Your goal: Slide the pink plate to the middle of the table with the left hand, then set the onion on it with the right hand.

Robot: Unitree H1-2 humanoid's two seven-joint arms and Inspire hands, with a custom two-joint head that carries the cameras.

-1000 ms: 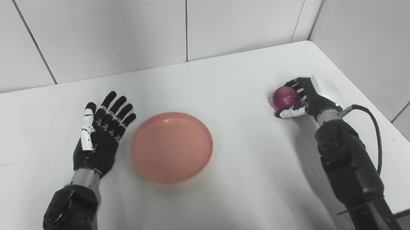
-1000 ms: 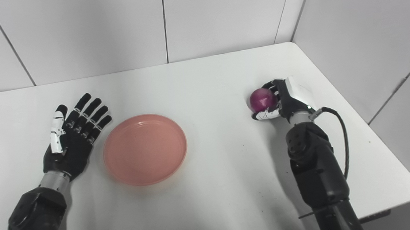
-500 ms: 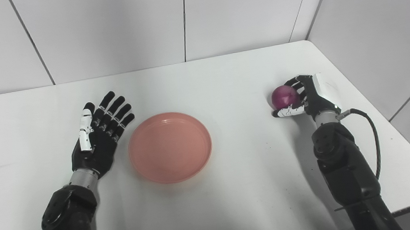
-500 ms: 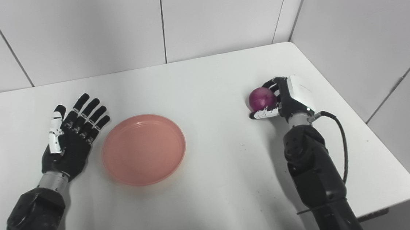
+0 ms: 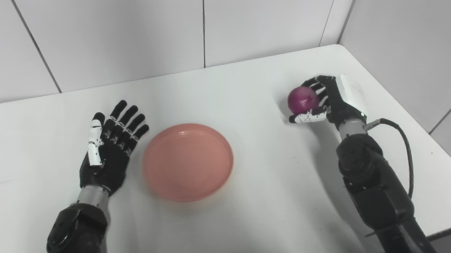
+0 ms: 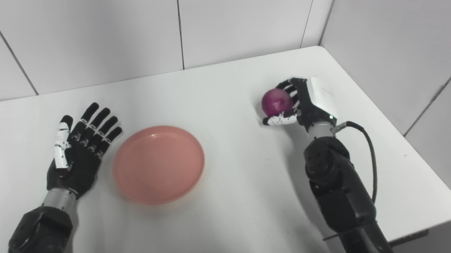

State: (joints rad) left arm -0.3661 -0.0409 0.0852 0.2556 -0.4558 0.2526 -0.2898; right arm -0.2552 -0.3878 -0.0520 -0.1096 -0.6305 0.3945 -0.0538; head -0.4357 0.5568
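onion [image 5: 302,99] carried leftward, gripped in right robot hand [image 5: 330,104], toward pink plate [image 5: 188,162]

Bright, even light; faint, soft shadows.

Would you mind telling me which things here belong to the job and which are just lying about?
Job:
- pink plate
- onion, held in the right hand
- left hand, open beside the plate

Lying about:
- nothing loose; only the white table and the cable on the right arm

Lab test cell: bare white table [image 5: 256,204], plain panelled walls [image 5: 121,34]
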